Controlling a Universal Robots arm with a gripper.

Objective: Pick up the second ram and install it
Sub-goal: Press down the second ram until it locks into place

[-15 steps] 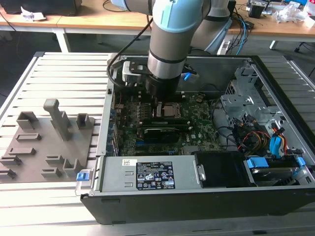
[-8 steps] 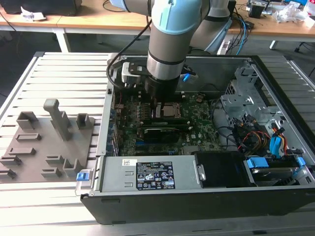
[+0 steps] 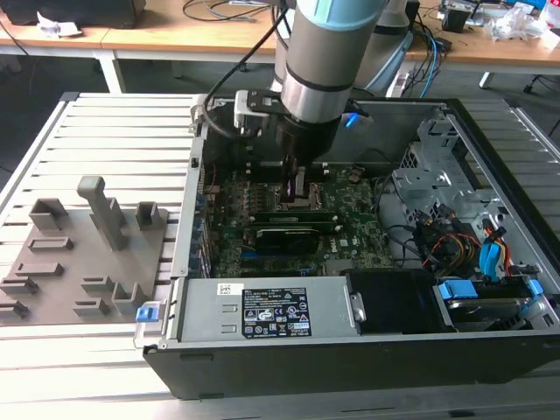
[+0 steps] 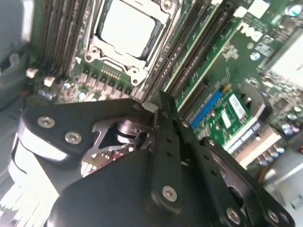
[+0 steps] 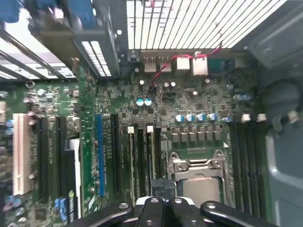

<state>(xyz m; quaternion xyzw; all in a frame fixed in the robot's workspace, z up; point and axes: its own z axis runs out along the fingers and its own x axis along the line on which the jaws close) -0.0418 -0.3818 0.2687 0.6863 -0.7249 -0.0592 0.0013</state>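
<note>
At the centre of the exterior view, inside the open computer case (image 3: 289, 372) lying on the slatted counter (image 3: 114, 118) — the arm (image 3: 328, 52) reaching straight down, jaws low over the motherboard just beside the CPU socket (image 3: 299, 194). Jaws drawn together at the tips in both wrist views; cannot tell whether anything is pinched between them.

In the lower middle of the first wrist view, two thin sticks standing on edge in the slots between the long blue slot (image 5: 99, 156) and the CPU socket (image 5: 198, 176), each capped by a white clip. Second ram (image 5: 151, 156) taken as the stick running down under the jaw tips — seated in its slot, upright, close beside its neighbour.

At the exterior view's left, right beside the case: grey holder blocks (image 3: 101, 214) on the counter.
</note>
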